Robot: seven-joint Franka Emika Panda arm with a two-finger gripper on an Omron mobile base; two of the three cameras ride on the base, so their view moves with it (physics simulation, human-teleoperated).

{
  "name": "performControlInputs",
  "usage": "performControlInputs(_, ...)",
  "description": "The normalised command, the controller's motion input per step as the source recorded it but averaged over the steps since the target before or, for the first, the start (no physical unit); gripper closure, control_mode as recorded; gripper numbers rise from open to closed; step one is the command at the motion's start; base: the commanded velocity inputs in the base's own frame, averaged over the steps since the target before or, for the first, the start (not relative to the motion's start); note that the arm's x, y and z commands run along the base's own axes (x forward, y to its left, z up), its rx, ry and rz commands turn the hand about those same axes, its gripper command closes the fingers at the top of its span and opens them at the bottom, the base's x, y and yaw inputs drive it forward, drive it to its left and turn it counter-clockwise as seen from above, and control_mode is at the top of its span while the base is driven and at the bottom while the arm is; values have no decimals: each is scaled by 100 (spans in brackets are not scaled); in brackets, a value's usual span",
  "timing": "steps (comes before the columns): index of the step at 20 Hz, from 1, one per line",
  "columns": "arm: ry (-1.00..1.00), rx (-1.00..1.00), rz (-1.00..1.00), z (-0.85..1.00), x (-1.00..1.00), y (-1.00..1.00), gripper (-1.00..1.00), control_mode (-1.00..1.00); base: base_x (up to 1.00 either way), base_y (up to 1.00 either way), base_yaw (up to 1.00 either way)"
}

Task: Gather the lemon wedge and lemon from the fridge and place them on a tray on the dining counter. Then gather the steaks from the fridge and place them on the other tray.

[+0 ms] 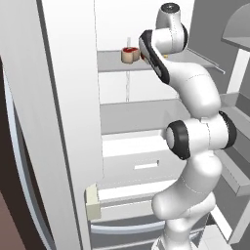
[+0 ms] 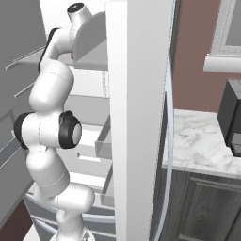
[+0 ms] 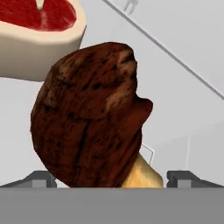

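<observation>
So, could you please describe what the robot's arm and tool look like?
The arm is glossy white with rounded, tube-like segments joined by dark, nearly black bands and round pale grey joint caps, plus a grey cap on top. No cables or markings show. The tool shows two small dark grey fingertips.

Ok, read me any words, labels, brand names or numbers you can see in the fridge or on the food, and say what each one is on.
None: no readable text appears on the fridge shelf, the raw steak, the browned meat piece or the marble counter.
</observation>
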Motion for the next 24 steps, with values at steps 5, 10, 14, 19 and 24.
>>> performControlInputs(5, 8, -6, 21, -16, 8, 1, -100, -100, 0, 0, 0)
performControlInputs(10, 9, -5, 19, -22, 5, 1, -100, -100, 0, 0, 0)
performControlInputs(14, 12, -8, 12, -28, 0, 13, 100, -100, 0, 0, 0)
performControlInputs(19, 1, -4, 5, -24, -19, 6, 100, -100, 0, 0, 0)
performControlInputs(24, -14, 0, 0, -15, -74, 8, 100, -100, 0, 0, 0)
